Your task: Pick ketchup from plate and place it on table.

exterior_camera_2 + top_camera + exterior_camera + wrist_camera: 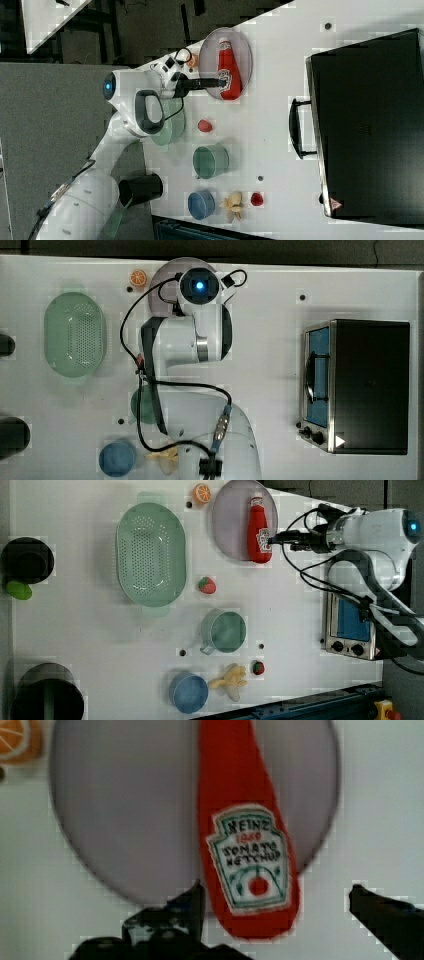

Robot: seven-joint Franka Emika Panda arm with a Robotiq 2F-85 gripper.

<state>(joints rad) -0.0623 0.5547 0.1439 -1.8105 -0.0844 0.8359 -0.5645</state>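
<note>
**Ketchup on the plate, jaws wide above it**

White worktop [300, 630] carries everything we see. On it the plate [227, 525] lies near a small orange slice [202, 493], and the ketchup [259, 530] lies flat on the plate, its base reaching over the plate's rim. In the left view we find the gripper [272, 540] just beside the bottle's label end, its jaws spread wide and holding nothing. In the wrist view we see 2 dark fingertips [192, 900] standing either side of the bottle's base, apart from it. Elsewhere we note a green basket [150, 555], a strawberry [207, 585], a green cup [225, 631], a blue bowl [188, 692] and a toaster oven [350, 625].
</note>
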